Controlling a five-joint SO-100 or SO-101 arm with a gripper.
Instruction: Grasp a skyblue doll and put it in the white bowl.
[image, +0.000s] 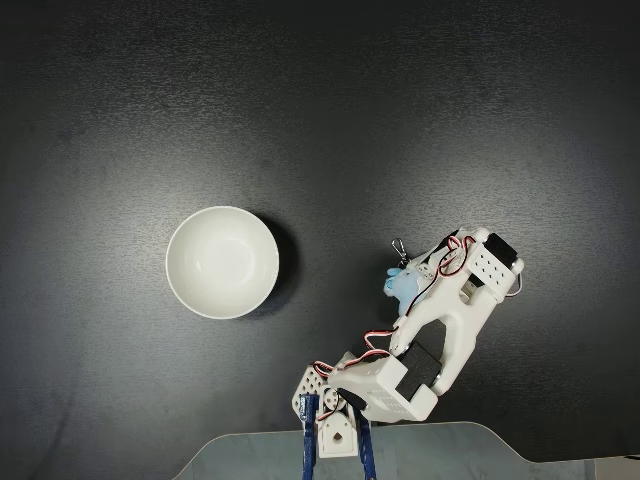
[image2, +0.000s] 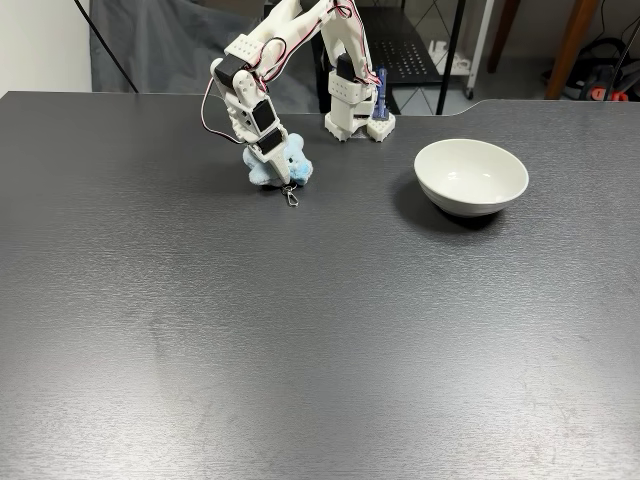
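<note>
I see a dark grey matte table (image2: 300, 340) filling both fixed views, with chair and desk legs on the floor behind it. The white bowl (image2: 471, 175) sits on it, well apart from the arm. My gripper (image2: 272, 168) is down at the tabletop, pinching the blue doll (image2: 297, 170), whose metal clip (image: 399, 246) pokes out beside it.

Fixed view, top: directly above the desk (image: 120, 100), looking straight down; arm base at bottom edge.
Fixed view, front: raised, opposite desk edge, facing arm base.
Shared: white bowl (image: 221, 262) (image2: 471, 175), arm, desk centre.
</note>
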